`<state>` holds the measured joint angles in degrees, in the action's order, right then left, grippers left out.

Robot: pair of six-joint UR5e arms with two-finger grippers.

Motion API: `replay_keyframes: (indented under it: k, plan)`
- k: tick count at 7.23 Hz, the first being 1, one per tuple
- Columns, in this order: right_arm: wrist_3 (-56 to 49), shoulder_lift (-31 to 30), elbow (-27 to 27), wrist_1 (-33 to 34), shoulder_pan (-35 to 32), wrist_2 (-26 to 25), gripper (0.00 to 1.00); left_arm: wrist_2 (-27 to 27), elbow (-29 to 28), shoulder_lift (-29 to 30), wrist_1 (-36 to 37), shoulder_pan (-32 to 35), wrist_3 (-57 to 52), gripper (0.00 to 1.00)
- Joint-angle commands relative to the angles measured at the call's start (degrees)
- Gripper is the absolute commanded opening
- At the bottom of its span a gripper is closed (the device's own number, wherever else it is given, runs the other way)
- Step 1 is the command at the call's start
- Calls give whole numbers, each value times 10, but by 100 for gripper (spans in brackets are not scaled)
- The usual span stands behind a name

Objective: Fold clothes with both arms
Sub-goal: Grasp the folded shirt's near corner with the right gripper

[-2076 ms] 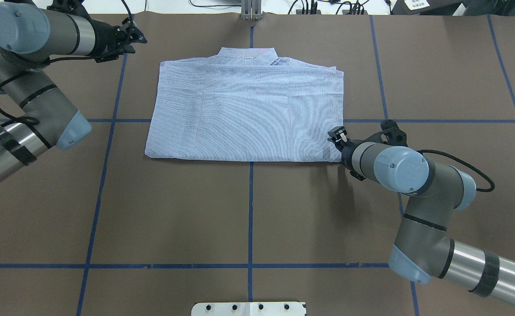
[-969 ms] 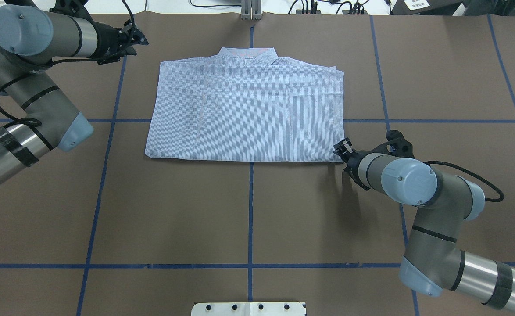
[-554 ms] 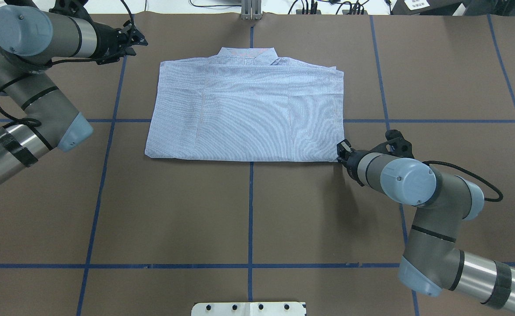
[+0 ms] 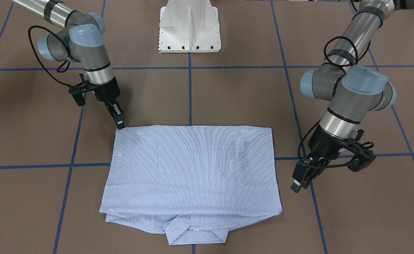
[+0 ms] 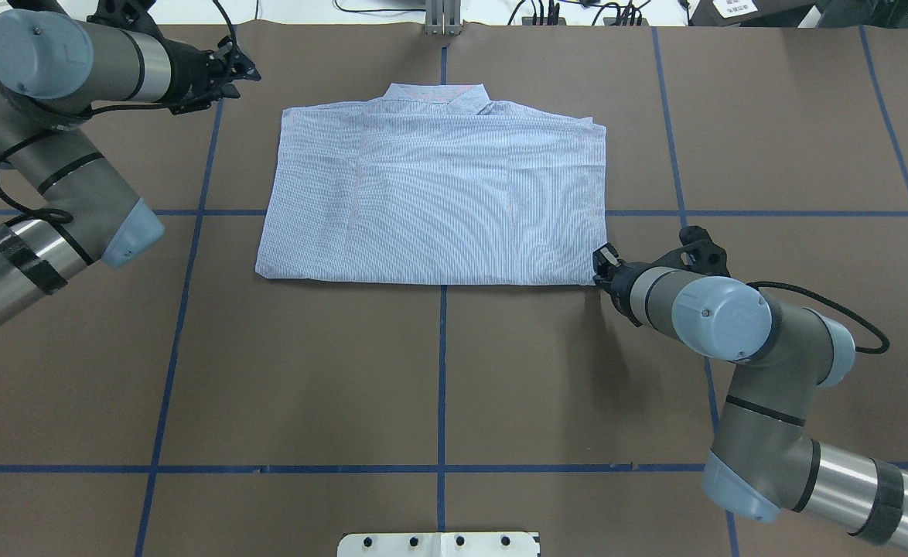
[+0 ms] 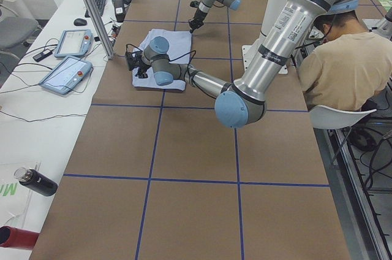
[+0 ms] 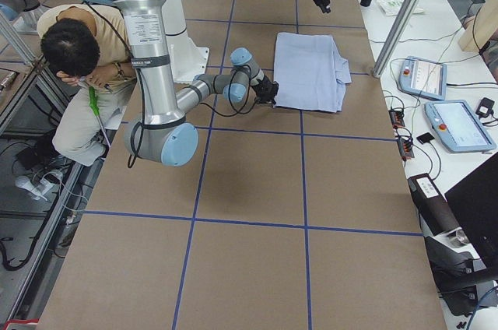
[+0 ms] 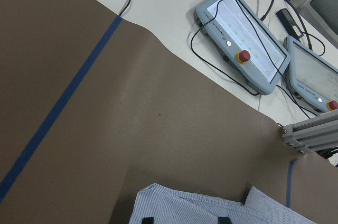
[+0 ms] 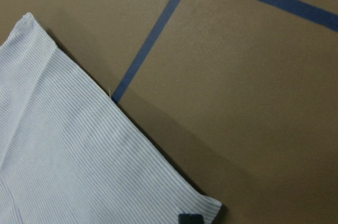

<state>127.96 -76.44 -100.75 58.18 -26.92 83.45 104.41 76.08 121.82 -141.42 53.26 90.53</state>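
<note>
The light blue striped shirt (image 5: 438, 201) (image 4: 193, 169) lies flat as a folded rectangle, collar at the far edge in the overhead view. My right gripper (image 5: 599, 264) (image 4: 120, 123) is low at the shirt's near right corner, its fingers together on the corner. One fingertip (image 9: 190, 217) shows over that corner in the right wrist view. My left gripper (image 5: 247, 70) (image 4: 296, 185) hovers open off the shirt's far left corner, touching nothing. Two separated fingertips show at the bottom of the left wrist view, with the shirt (image 8: 185, 208) beyond them.
The white pedestal base (image 4: 189, 24) stands at the robot's table edge. Teach pendants (image 8: 243, 39) (image 7: 424, 77) and cables lie past the far edge by an aluminium post (image 5: 442, 19). A seated person (image 6: 337, 70) is beside the base. Blue tape lines cross the brown table.
My right gripper has slid from beside the shirt's right edge to its near right corner, and its fingers, apart a second ago, have come together there. The left arm has barely moved.
</note>
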Motion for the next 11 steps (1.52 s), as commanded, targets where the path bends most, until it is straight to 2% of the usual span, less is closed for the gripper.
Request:
replay_keyframes:
  k: [1,2,3,4,5,8,11]
  plan:
    - [-3,1,-10,0,-5,3,0,-1,-1,0,0,0,0,50]
    - [-3,0,-4,-1,-4,0,10,-1,-1,0,0,0,1,50]
    - [1,2,-4,0,-1,-2,63,-1,-1,0,0,0,1,50]
    - [4,9,-3,0,0,-2,75,-1,-1,0,0,0,3,50]
    - [5,10,2,0,2,-3,79,-1,-1,0,0,0,4,50]
    - [5,23,13,-1,6,-3,81,-2,-1,0,0,-1,4,50]
    - [61,49,27,-1,4,-4,74,-2,0,0,0,0,5,50]
